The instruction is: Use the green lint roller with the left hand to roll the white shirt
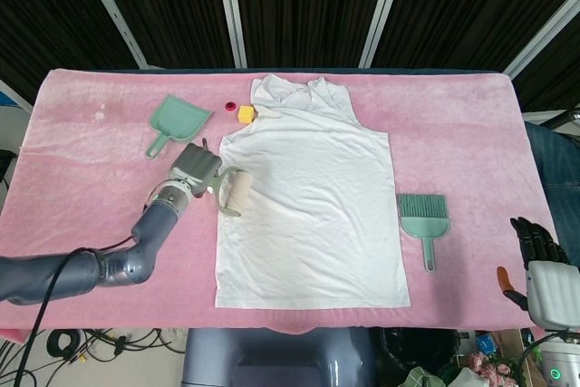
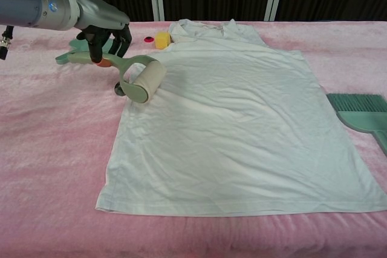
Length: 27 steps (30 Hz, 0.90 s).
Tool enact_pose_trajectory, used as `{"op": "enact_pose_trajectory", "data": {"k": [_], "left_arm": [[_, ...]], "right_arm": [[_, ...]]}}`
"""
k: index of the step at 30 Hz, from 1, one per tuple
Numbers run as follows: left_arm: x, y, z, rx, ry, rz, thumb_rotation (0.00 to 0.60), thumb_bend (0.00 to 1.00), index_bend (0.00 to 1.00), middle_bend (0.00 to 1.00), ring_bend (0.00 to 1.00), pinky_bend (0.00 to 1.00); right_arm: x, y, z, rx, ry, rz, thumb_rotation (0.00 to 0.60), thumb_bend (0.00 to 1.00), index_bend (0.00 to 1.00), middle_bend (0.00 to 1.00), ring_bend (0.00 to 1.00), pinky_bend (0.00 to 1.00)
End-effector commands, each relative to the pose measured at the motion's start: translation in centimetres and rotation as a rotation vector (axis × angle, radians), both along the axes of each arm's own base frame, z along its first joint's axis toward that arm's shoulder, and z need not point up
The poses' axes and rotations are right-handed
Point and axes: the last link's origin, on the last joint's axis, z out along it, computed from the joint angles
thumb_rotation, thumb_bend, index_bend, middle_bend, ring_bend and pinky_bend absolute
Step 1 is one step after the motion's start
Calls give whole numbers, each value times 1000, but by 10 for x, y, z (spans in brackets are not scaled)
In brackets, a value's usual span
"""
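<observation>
The white sleeveless shirt lies flat in the middle of the pink table cover, collar at the far side; the chest view shows the shirt too. My left hand grips the green handle of the lint roller. Its pale roll sits at the shirt's left edge, near the armhole. I cannot tell whether the roll touches the fabric. In the chest view my left hand wraps the handle just behind the roll. My right hand stays off the table's near right corner, holding nothing, fingers apart.
A green dustpan lies at the far left, behind my left hand. A yellow block and a red cap sit by the collar. A green hand brush lies right of the shirt. The pink cover spans the table.
</observation>
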Motion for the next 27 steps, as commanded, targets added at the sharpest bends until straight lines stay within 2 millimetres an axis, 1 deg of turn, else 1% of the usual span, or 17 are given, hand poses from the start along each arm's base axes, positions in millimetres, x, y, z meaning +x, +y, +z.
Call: {"op": "enact_pose_trajectory", "data": {"k": [1, 8, 12, 19, 27], "left_arm": [[9, -2, -14, 10, 62, -7, 600, 568, 656, 596, 489, 714], [10, -2, -24, 24, 81, 4, 600, 566, 656, 596, 489, 719], [14, -2, -31, 44, 79, -22, 600, 565, 656, 596, 490, 728], [17, -5, -40, 72, 36, -21, 600, 562, 656, 596, 490, 732], [24, -11, -50, 70, 43, -42, 600, 561, 656, 597, 490, 749]], "right_arm": [[0, 0, 0, -1, -1, 0, 600, 305, 113, 94, 115, 250], [0, 0, 0, 3, -1, -1, 600, 305, 113, 94, 115, 250], [0, 0, 0, 0, -1, 1, 600, 305, 113, 94, 115, 250], [0, 0, 0, 2, -2, 1, 600, 306, 113, 94, 115, 250], [0, 0, 0, 2, -6, -4, 600, 305, 113, 94, 115, 250]]}}
